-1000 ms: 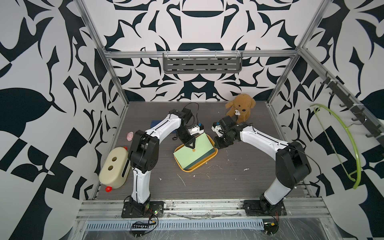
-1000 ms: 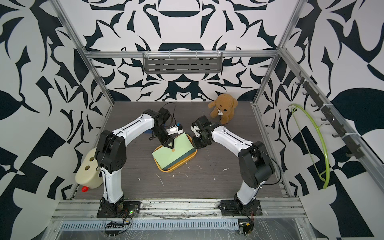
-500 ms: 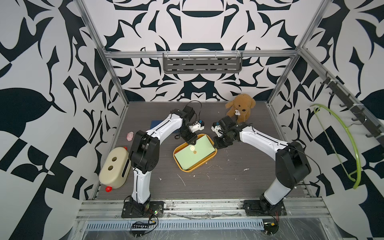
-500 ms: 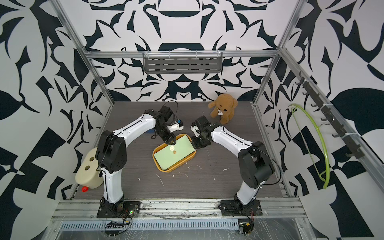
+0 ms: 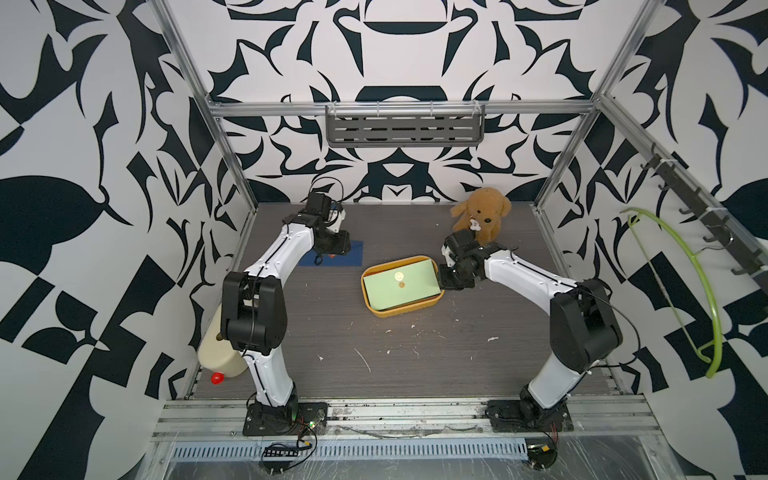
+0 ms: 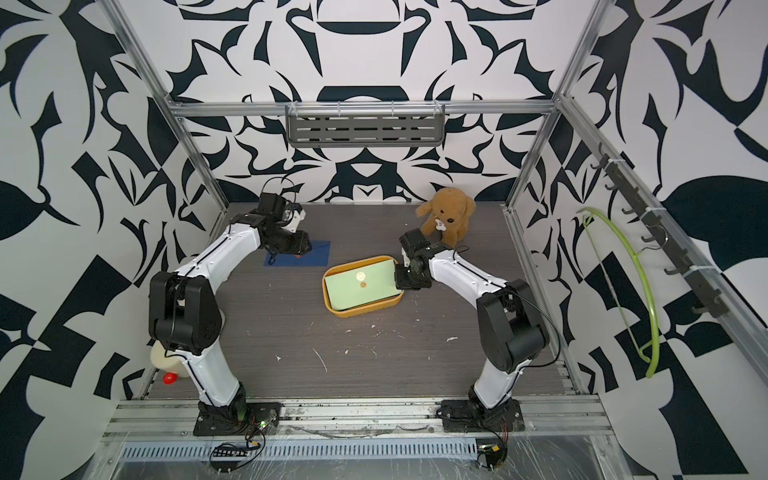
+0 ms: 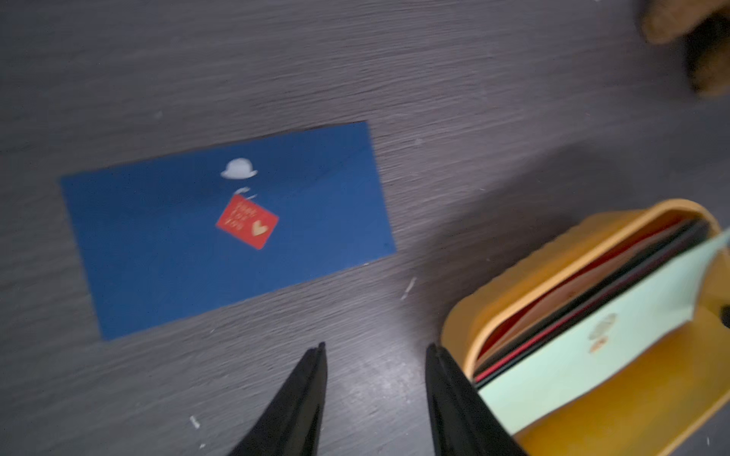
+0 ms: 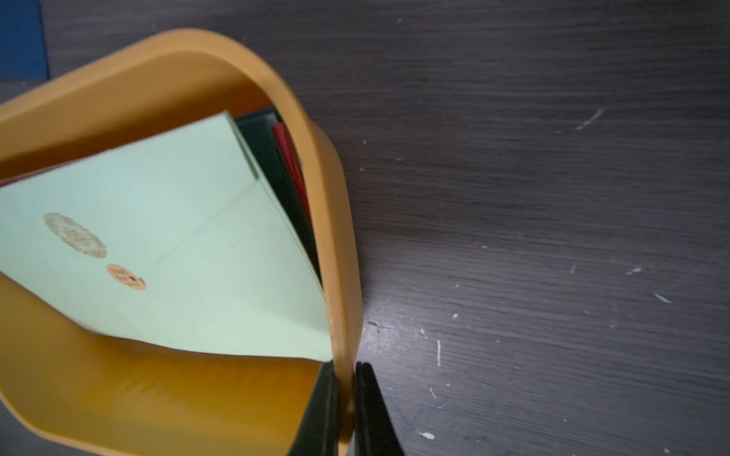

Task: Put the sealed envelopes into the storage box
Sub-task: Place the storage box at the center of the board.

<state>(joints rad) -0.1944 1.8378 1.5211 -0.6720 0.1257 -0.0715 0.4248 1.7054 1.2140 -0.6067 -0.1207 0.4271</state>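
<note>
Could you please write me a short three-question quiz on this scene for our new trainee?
1. True or false: the right gripper is shut on the storage box rim.
2. Which lies on the table outside the box? A) the red envelope B) the navy envelope C) the pink envelope
3. Fill in: the top envelope in the box is light ____.
Key: 1 true; 2 B; 3 green.

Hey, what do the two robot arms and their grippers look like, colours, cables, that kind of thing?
Both the left arm and right arm have white tubular links with bulky black joint housings and black base plates. Thin black cables run along them. The left gripper and right gripper have slim black fingers tapering to points. No markings are legible.
</note>
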